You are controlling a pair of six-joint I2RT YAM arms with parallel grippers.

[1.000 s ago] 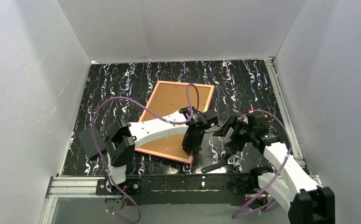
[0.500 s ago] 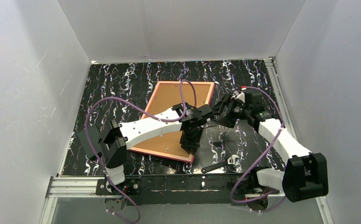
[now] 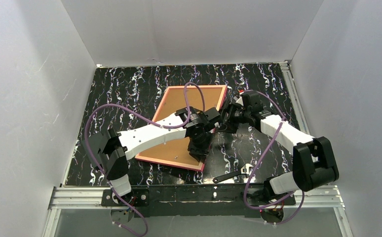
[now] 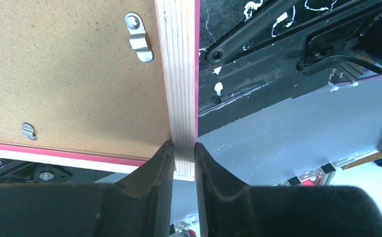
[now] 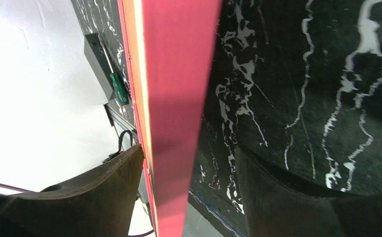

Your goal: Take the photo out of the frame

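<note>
The frame (image 3: pixel 179 111) is held back side up, slanted, its right side raised off the table, its brown back panel (image 4: pixel 70 74) held in by metal clips (image 4: pixel 138 37). My left gripper (image 3: pixel 199 150) is shut on the frame's pale wooden side (image 4: pixel 181 98) near the near right corner, fingers (image 4: pixel 157 163) pressed on both faces. My right gripper (image 3: pixel 224 118) is open astride the frame's right side; the pink-red border (image 5: pixel 174 98) runs between its fingers, close to the left one (image 5: pixel 125 173), with a gap to the right one. The photo is hidden under the back panel.
A black-handled tool (image 3: pixel 232 176) lies by the front rail, right of the frame's near corner. A green-handled screwdriver (image 5: pixel 118 89) leans on a black box at the table's left. White walls enclose the black marbled table (image 3: pixel 258 84).
My right arm swung left and farther in until its jaws straddle the frame's right side, and they have narrowed. The left gripper keeps its grip; the frame has shifted slightly left.
</note>
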